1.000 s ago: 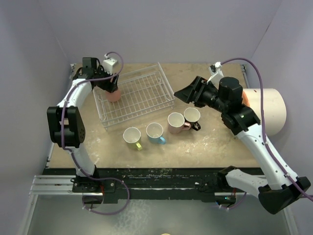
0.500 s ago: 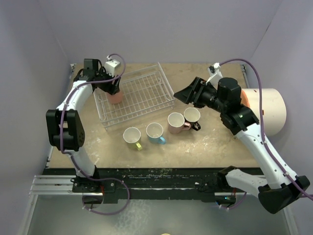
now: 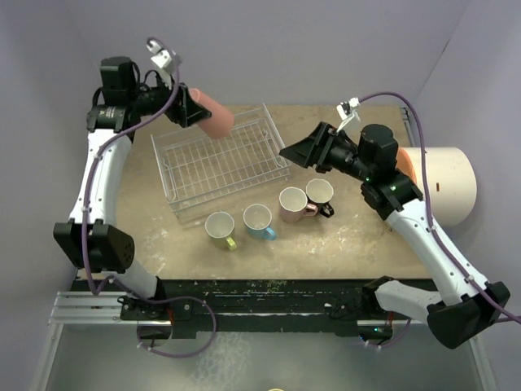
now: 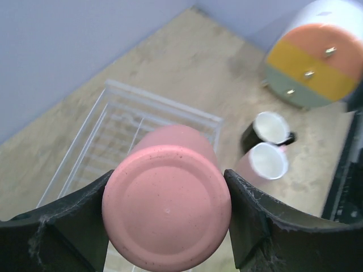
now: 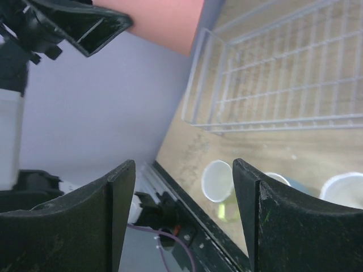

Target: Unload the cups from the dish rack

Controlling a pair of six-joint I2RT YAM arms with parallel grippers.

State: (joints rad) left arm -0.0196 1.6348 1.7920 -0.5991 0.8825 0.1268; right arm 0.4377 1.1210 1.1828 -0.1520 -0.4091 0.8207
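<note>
1. Since a second ago, the left gripper (image 3: pixel 192 107) has risen out of the dish rack (image 3: pixel 244 159) and swung up and a little to the right. It has taken the coral-red cup (image 3: pixel 213 117) with it, while the right arm has shifted only a little.
2. Its two fingers press against opposite sides of the coral-red cup, which hangs in the air on its side. The flat base faces the left wrist camera and the mouth points away toward the right.
3. From above, that cup sits over the middle of the rack's back rim, well clear of the wires.
4. The rack rests on the back-left part of the table (image 3: pixel 358 244).
5. Four cups stand upright in front of the rack. The yellow-green cup (image 3: pixel 220 226) and the light blue cup (image 3: pixel 258 218) are side by side, and the light pink cup (image 3: pixel 291 201) and the black cup (image 3: pixel 319 193) touch each other further right.
6. The right gripper (image 3: pixel 297 153) hovers just right of the rack with its jaws spread wide and nothing between them.
7. A cream cylinder (image 3: pixel 444 186) lies at the right edge.
</note>
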